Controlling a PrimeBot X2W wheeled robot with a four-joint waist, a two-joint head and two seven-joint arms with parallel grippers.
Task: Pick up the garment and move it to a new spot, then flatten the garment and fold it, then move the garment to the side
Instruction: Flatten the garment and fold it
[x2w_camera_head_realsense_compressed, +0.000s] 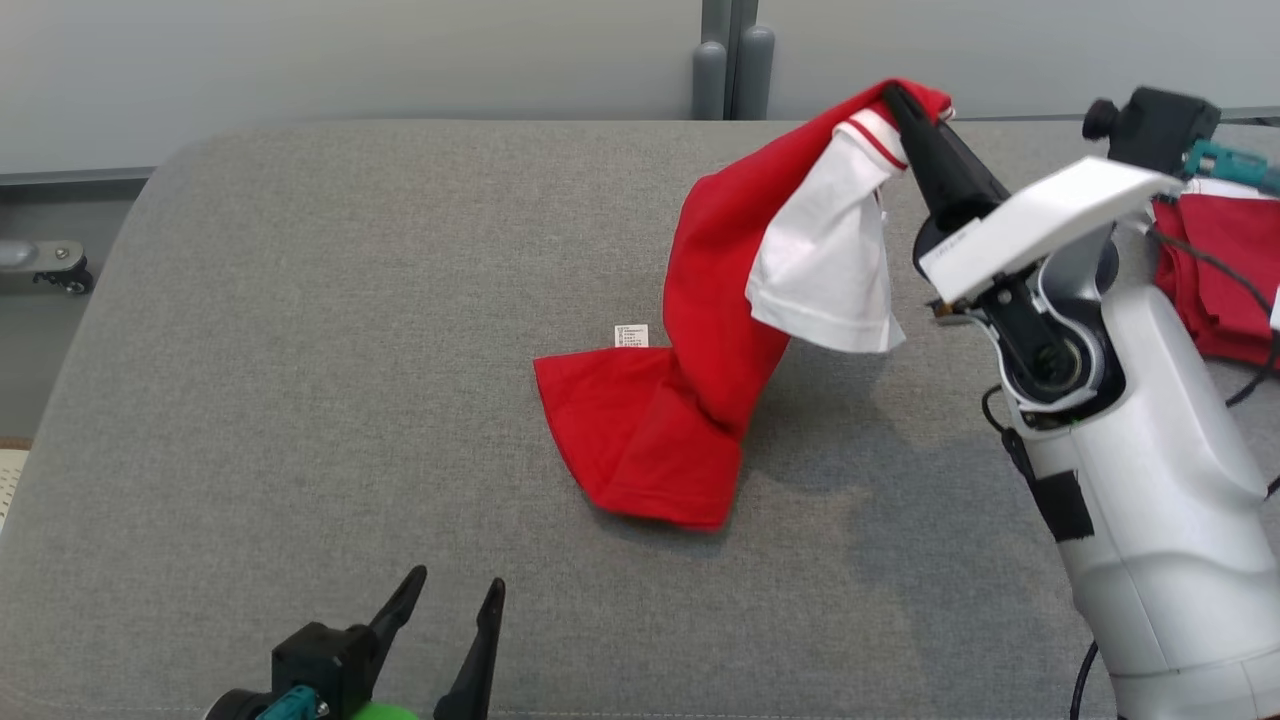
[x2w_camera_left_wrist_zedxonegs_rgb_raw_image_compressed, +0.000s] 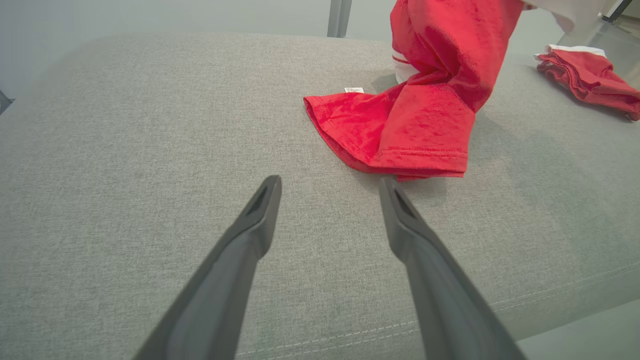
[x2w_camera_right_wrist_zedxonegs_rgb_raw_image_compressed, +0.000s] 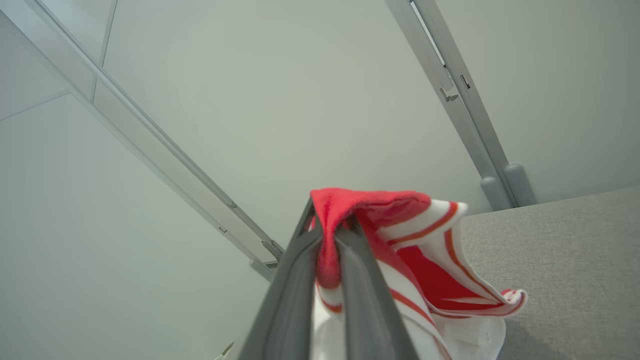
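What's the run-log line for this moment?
right tool: shut on shirt, raised | shirt: hem on table | left tool: open, off shirt

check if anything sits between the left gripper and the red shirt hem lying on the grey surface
Nothing visible does. Only bare grey padded surface lies between the open fingers of the left gripper and the hem of the red t-shirt. The second red garment sits off toward the robot's right, outside that path.

Gripper (x2w_camera_right_wrist_zedxonegs_rgb_raw_image_compressed: 327, 227) pinching red-and-white garment (x2w_camera_right_wrist_zedxonegs_rgb_raw_image_compressed: 425, 260)
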